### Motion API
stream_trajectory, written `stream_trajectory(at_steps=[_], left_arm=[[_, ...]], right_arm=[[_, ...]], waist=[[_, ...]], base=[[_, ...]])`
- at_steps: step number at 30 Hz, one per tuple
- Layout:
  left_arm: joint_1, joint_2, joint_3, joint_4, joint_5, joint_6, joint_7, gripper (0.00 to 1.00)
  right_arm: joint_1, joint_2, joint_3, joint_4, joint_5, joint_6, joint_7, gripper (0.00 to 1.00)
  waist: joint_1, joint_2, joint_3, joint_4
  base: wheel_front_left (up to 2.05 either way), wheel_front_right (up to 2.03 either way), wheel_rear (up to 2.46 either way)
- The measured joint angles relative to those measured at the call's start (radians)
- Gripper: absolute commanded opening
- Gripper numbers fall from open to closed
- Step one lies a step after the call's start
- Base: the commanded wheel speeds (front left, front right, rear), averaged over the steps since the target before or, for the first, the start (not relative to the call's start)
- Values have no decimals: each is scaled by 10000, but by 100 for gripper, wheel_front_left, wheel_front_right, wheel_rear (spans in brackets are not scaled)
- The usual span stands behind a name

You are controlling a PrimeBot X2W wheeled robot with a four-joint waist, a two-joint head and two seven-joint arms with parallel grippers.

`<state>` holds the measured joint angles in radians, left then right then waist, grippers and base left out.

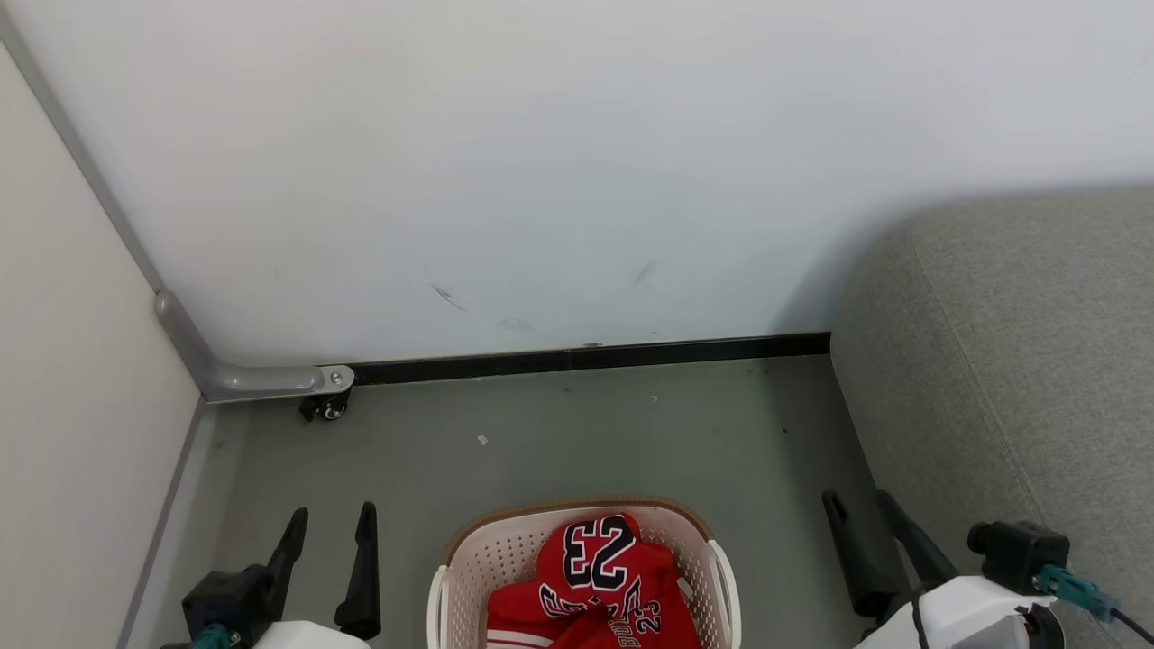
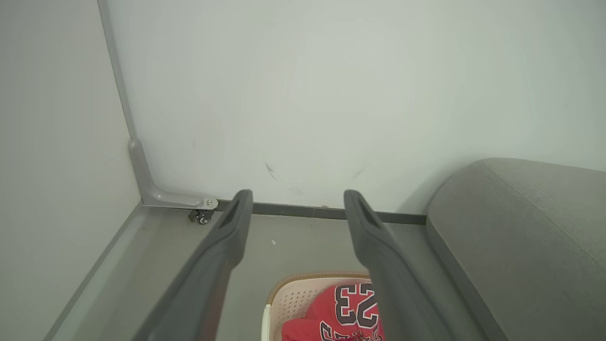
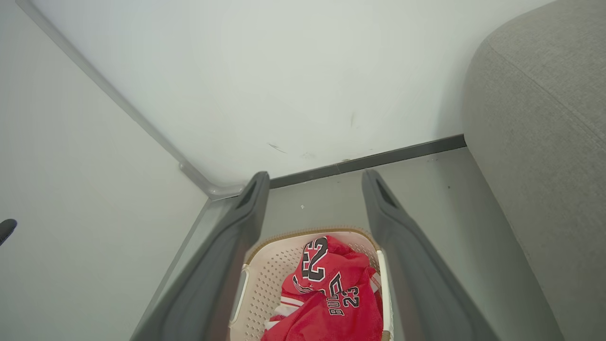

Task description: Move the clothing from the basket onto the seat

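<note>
At the left edge of the head view you have a smooth off-white panel (image 1: 81, 406). Its grey metal foot (image 1: 243, 379) curves along the floor to a small black caster (image 1: 329, 407). In the lower left, your left end effector (image 1: 332, 512) is released, its two long matte dark fingers spread apart above the dull grey-green floor (image 1: 586, 433) and touching nothing.

At bottom centre sits the basket (image 1: 505, 550), made of cream plastic with rows of small perforations and a rounded brown rim. The clothing (image 1: 599, 577) lies crumpled inside it: red fabric with a black-and-white "23" uppermost and white striped trim at the frame's lower edge.

In the lower right, your right end effector (image 1: 858, 498) is likewise released and empty, its fingers parted near the seat (image 1: 1019, 361). That sofa takes up the right side, covered in coarse grey upholstery with a rounded corner and one stitched seam.

Across the top runs a smooth pale wall (image 1: 577, 162) with faint scuffs, edged below by a black baseboard (image 1: 586, 356).
</note>
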<state>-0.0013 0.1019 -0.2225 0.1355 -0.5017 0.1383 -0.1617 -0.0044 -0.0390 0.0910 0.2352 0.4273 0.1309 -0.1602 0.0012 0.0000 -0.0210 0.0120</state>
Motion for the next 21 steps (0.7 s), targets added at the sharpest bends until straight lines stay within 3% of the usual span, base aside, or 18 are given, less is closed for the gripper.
stream_trajectory(at_steps=[21], left_arm=[[102,40,-362,150,2318,619,-792,100]], right_arm=[[3,-10,491,-245,-3058,0,-792,100]], waist=[[-5,0,10,-37]], base=[[0,0,0]])
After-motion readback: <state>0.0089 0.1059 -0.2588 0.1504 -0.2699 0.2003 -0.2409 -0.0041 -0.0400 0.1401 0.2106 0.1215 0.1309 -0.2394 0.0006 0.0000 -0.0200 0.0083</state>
